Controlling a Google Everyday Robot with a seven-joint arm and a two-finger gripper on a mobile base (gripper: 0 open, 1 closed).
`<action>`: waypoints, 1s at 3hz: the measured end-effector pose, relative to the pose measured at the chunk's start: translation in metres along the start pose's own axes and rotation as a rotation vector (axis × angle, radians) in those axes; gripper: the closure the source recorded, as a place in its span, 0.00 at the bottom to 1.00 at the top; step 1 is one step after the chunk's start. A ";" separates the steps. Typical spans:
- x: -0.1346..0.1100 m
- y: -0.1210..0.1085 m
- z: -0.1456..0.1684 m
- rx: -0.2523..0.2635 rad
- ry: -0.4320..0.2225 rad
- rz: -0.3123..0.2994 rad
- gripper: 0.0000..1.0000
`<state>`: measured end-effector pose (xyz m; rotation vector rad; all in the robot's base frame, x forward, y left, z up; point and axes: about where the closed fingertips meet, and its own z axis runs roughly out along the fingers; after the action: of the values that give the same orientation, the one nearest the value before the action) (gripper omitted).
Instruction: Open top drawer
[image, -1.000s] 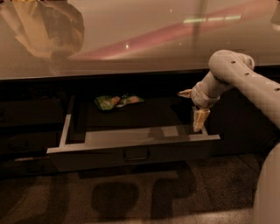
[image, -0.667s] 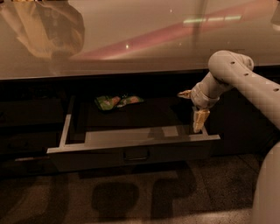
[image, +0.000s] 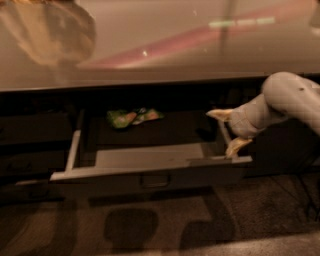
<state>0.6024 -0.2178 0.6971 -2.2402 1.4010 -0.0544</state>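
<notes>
The top drawer (image: 150, 172) stands pulled well out from under the glossy countertop (image: 165, 55), a green packet (image: 131, 117) lying at the drawer's back, and the gripper (image: 227, 131) hangs at the drawer's right end, fingers spread wide, holding nothing.

I see the top drawer (image: 110, 181) pulled out, my end effector (image: 228, 131) at its right rim, fingers (image: 219, 114) spread; green packet (image: 132, 117) inside.

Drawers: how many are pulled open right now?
1: the top drawer, pulled out under the countertop, green packet at its back. The gripper is at its right side wall, jaws apart. The dark fronts beside it may hide others.
</notes>
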 end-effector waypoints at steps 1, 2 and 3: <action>-0.001 0.003 -0.002 -0.005 -0.002 0.001 0.00; -0.003 0.016 -0.002 -0.014 -0.005 0.002 0.00; -0.004 0.020 -0.003 -0.017 -0.006 0.002 0.00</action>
<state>0.5826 -0.2223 0.6925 -2.2511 1.4063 -0.0351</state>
